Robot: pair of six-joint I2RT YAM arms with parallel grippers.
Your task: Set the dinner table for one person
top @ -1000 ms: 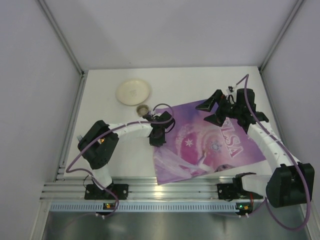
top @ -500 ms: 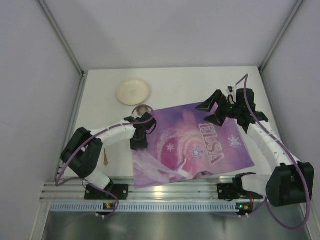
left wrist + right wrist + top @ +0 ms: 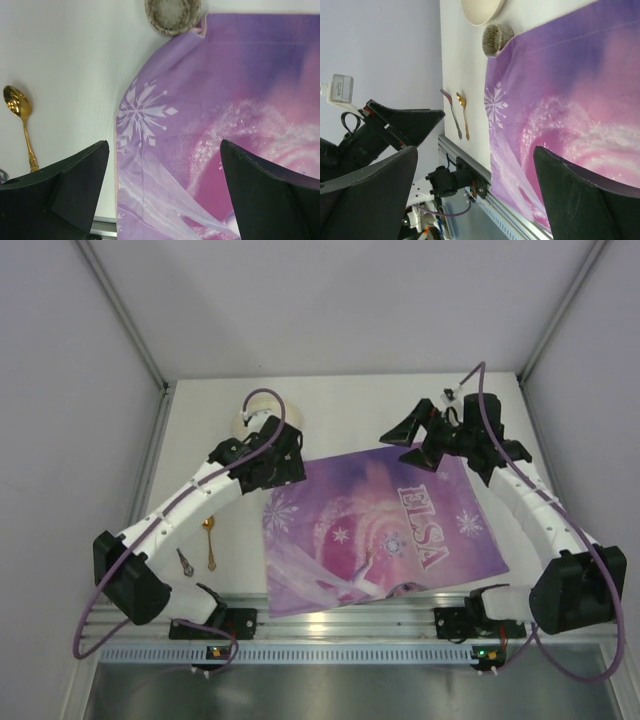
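From overhead I lose most of the cream plate [image 3: 480, 7] under my left arm beyond the far left corner of the purple placemat [image 3: 385, 520], and the right wrist view cuts it off at the frame edge. The small round cup [image 3: 173, 15] touching that same corner is only half in the left wrist view, and I can't make out what it holds. Left of the placemat lies a gold spoon [image 3: 20, 120] with a second, darker utensil [image 3: 186, 560] beside it, too small for me to name. The only writing I can read is "ELSA" on the mat, among white snowflakes. The left gripper [image 3: 164, 145] hangs above the mat's left edge with its fingers spread wide and nothing between them; the right gripper [image 3: 475, 150], above the mat's far edge, is equally wide and empty. The dinner table [image 3: 350, 405] is the plain white top under the placemat, and its ribbed aluminium rail [image 3: 330, 618] runs along the mat's near edge. Pale grey walls [image 3: 330, 300] close in three sides.
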